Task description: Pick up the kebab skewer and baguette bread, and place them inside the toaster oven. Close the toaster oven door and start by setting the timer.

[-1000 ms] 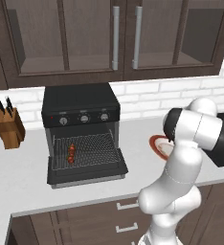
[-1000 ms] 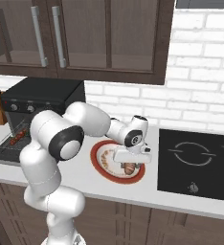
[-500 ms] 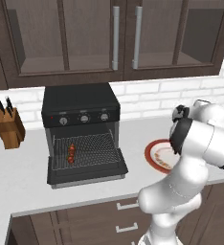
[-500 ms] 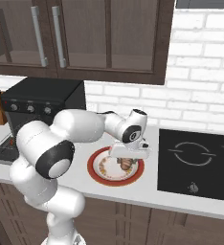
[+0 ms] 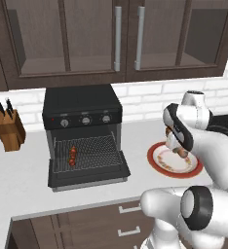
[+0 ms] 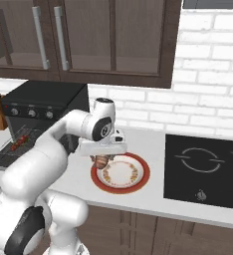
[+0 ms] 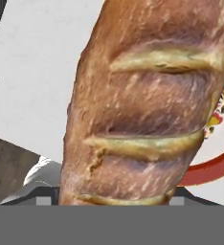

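Bread fills your hand view: the baguette bread (image 7: pixel 147 105) is a golden-brown oblong with a rough, floury crust and pale slashes cut across it, running right up to the lens. Behind it you see pale counter and a sliver of red rim from the plate (image 7: pixel 207 172).

From the right base view you get what the close-up cannot give: the gripper (image 6: pixel 102 158) hangs over the far-left edge of the round plate (image 6: pixel 143 175), white with a red band, and the loaf's (image 6: pixel 102 161) brown end pokes out below it. The jaws stand fairly wide and the loaf sits between them, so they look clamped on it, though you cannot make out the pads themselves. To the right lies a flat black glass cooktop (image 6: pixel 208 169).

Your left base view shows the toaster oven (image 5: pixel 83 131), a boxy matte black unit with three round knobs, standing to the left, well apart from the plate (image 5: pixel 160 165). The toaster oven door (image 5: pixel 89 176) is dropped flat. On the wire rack lies the kebab skewer (image 5: pixel 73 155), a thin stick with small red-brown chunks. A wooden knife block (image 5: pixel 9 130) stands further left, and the gripper (image 5: pixel 177 148) with the loaf (image 5: pixel 180 152) hangs over the plate.
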Robot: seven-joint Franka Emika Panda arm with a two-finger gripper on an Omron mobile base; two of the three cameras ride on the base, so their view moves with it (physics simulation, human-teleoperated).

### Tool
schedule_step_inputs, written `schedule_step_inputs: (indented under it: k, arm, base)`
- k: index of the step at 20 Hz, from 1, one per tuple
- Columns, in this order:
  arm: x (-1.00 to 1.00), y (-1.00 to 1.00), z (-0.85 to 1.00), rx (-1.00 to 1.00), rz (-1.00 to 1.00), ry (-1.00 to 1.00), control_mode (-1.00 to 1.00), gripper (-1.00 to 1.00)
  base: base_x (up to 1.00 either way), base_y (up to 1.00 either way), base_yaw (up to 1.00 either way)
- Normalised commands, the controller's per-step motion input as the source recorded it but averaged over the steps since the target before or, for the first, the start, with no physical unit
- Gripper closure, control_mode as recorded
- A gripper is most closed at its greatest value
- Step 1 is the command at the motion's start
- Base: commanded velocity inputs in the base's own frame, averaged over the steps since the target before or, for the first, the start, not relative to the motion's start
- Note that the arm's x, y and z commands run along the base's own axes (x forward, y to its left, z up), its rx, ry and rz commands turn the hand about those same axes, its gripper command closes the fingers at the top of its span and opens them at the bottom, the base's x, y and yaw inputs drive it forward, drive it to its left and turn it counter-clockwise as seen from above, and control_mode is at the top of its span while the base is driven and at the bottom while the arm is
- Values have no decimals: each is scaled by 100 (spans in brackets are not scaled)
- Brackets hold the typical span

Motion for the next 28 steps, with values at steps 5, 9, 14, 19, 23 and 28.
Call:
schedule_step_inputs:
  k: [5,9,14,19,23,28]
  arm:
    - [-17,100,63,-14,-3,5,-100,100]
    - [-17,100,37,-8,-14,5,-100,100]
    - [-3,100,1,-2,-25,0,-100,100]
    - [0,100,0,0,-17,0,-100,100]
    - [21,98,0,-1,-15,0,-100,100]
    - [37,34,0,-1,-5,1,-100,100]
  base:
    - [0,0,0]
    - [0,0,0]
    - [0,0,0]
    - [0,0,0]
    - [0,0,0]
    - [0,0,0]
